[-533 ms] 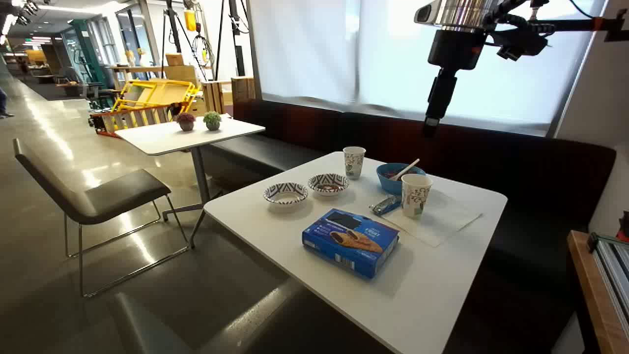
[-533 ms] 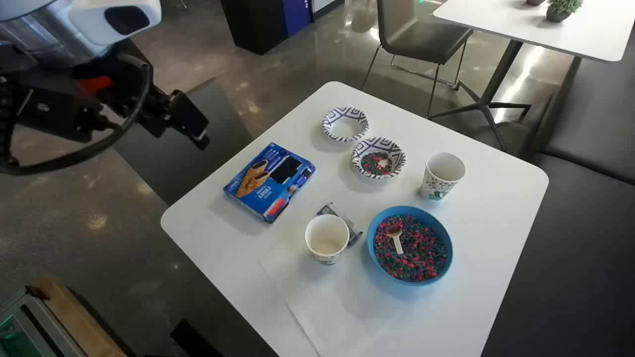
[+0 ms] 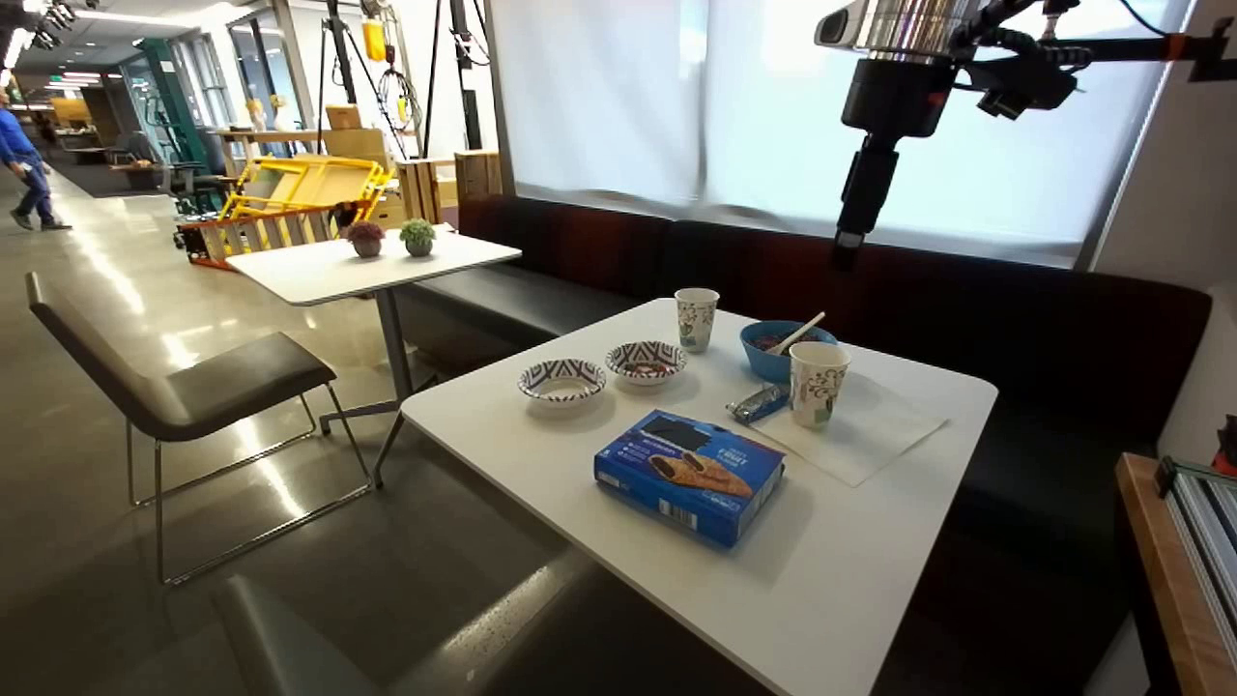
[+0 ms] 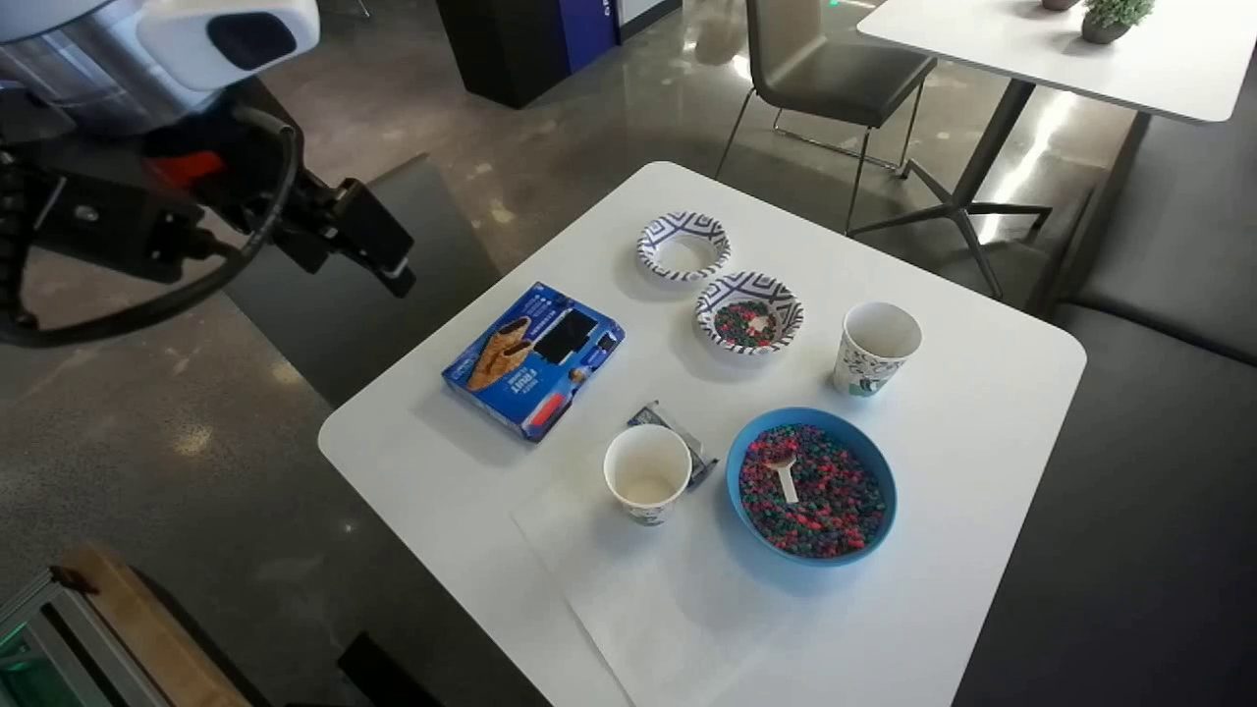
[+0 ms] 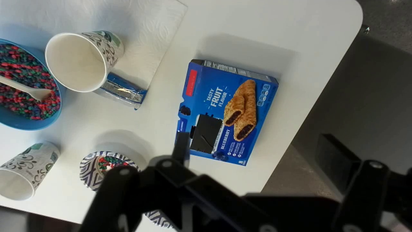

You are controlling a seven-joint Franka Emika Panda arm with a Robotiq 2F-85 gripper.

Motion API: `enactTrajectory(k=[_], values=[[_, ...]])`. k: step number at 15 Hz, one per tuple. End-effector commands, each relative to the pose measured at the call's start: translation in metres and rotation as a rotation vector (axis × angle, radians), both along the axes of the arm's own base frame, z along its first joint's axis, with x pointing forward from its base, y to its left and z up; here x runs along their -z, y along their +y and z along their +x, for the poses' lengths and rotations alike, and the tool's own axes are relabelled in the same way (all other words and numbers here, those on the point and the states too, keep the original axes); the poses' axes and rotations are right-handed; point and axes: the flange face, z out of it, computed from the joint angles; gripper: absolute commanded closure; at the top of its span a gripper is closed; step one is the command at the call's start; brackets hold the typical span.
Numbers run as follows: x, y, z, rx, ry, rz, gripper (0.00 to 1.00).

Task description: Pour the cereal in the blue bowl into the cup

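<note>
The blue bowl (image 4: 800,416) stands on the white table, holding red, blue and green cereal (image 4: 830,496) with a white spoon (image 4: 789,483) in it. It also shows in the other views (image 3: 770,366) (image 5: 32,125). One patterned paper cup (image 4: 647,476) stands beside it on a paper towel; another cup (image 4: 877,349) stands on the bowl's far side. Both look empty and upright. Both cups also show in the wrist view (image 5: 77,62) (image 5: 32,170). My gripper (image 5: 256,146) is open and empty, high above the table edge near the blue box, well away from bowl and cups.
A flat blue bar box (image 4: 535,363) lies near the table edge. A wrapped bar (image 4: 699,462) lies beside the nearer cup. Two patterned paper bowls (image 4: 684,245) (image 4: 748,312) stand at the back, one with some cereal. A paper towel (image 4: 678,628) lies flat.
A person in blue has walked further into view at the far left background of an exterior view. My arm, gripper and the table things have not visibly moved.
</note>
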Motion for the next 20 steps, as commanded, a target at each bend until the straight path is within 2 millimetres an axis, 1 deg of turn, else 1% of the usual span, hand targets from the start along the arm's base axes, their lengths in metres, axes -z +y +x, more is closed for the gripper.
enactTrajectory(k=[1, 4, 6, 7, 9, 11, 15, 18, 20], values=[[-0.001, 0.0, 0.0, 0.0, 0.001, 0.0, 0.0], [0.011, -0.009, 0.039, 0.056, -0.025, -0.015, 0.0], [0.017, -0.022, 0.071, 0.089, -0.046, -0.024, 0.0], [0.018, -0.031, 0.089, 0.124, -0.055, -0.023, 0.0], [0.019, -0.051, 0.121, 0.2, -0.066, 0.0, 0.0], [0.017, -0.064, 0.152, 0.288, -0.054, 0.037, 0.0], [0.008, -0.082, 0.216, 0.481, -0.104, 0.125, 0.0], [0.005, -0.096, 0.252, 0.627, -0.156, 0.16, 0.0], [0.012, -0.108, 0.27, 0.728, -0.168, 0.163, 0.0]])
